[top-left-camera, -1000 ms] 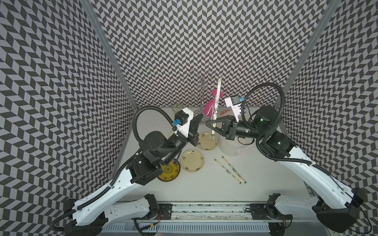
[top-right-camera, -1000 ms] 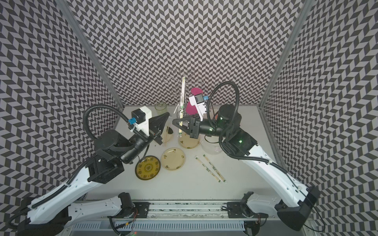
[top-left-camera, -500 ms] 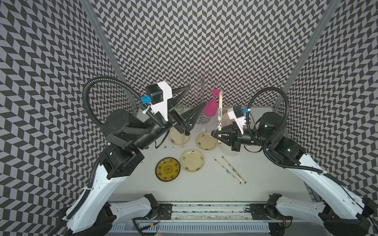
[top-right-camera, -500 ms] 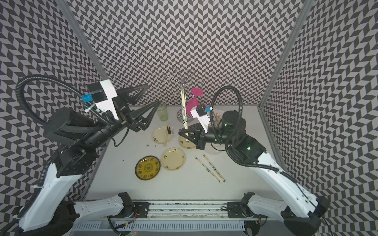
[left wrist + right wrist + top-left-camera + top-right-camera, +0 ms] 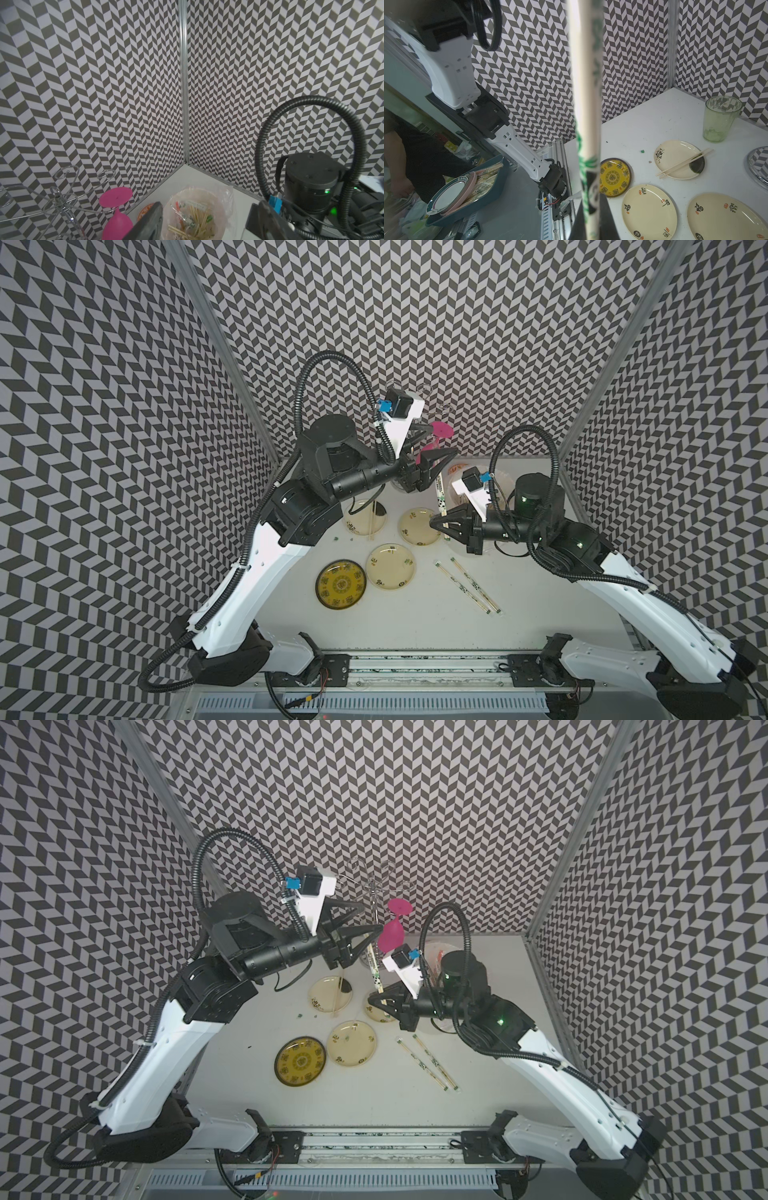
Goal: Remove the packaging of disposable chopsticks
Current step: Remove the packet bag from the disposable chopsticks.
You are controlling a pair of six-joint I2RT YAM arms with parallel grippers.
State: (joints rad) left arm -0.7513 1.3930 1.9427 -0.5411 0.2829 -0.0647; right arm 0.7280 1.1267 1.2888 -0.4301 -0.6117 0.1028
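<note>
My right gripper [image 5: 438, 523] [image 5: 376, 1004] [image 5: 588, 226] is shut on the lower part of a pair of disposable chopsticks [image 5: 440, 499] [image 5: 586, 124], which is still in its panda-printed packaging and held steeply upright above the plates. My left gripper [image 5: 444, 440] [image 5: 372, 917] [image 5: 207, 220] is open, just above the pair's upper end. Nothing shows between its fingers [image 5: 150, 218] in the left wrist view. Two more wrapped pairs [image 5: 467, 591] lie on the table. A bare pair [image 5: 371, 520] [image 5: 685, 164] rests across a cream plate [image 5: 359, 516].
A bag-lined white bucket [image 5: 220, 207] with wrappers and short sticks stands at the back right. A pink goblet [image 5: 436, 435] and a wire rack [image 5: 374, 886] stand at the back. A yellow plate [image 5: 340, 584], two cream plates [image 5: 390, 566] [image 5: 419, 526] and a glass [image 5: 720, 118] are nearby.
My left gripper opened, swung up and away to the left, then came back over the pair's upper end. My right gripper moved lower, still holding the wrapped pair.
</note>
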